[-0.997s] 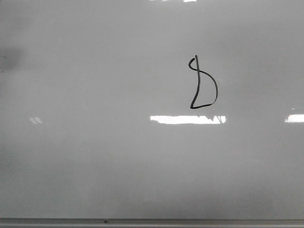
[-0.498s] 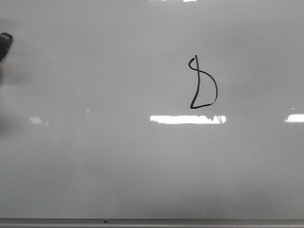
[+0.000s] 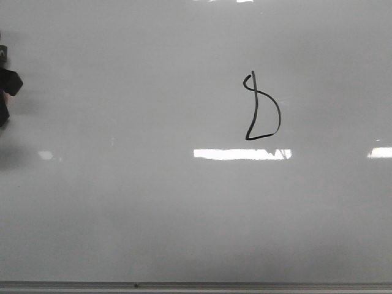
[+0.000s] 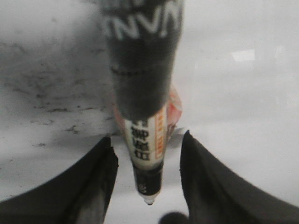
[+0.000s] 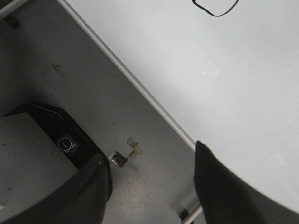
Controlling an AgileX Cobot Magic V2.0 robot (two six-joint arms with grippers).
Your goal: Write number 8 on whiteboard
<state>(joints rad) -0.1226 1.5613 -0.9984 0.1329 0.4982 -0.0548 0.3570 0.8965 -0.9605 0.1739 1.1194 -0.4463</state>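
The whiteboard (image 3: 153,202) fills the front view. The number 8 (image 3: 262,107) is a thin black hook above a closed D-shaped loop, right of centre. My left gripper (image 3: 6,86) shows only as a dark piece at the far left edge. In the left wrist view, my left gripper (image 4: 148,135) is opening around a marker (image 4: 147,140) in a black sleeve, and its bare tip (image 4: 148,201) points at the whiteboard (image 4: 243,107). My right gripper (image 5: 149,151) stands open and empty beside the board's edge, with the figure's lower loop (image 5: 216,10) far off.
A thin grey metal strip (image 3: 196,285) borders the board's near edge and shows again as an edge strip (image 5: 140,88). Beside it lie a black device with a round dial (image 5: 63,135) and scraps of tape (image 5: 126,154). Bright light reflections (image 3: 242,154) sit below the figure. Grey smudges (image 4: 46,93) show.
My left gripper has come into the front view at the left edge and dropped lower. One second ago only its shadow showed. The drawn figure is unchanged.
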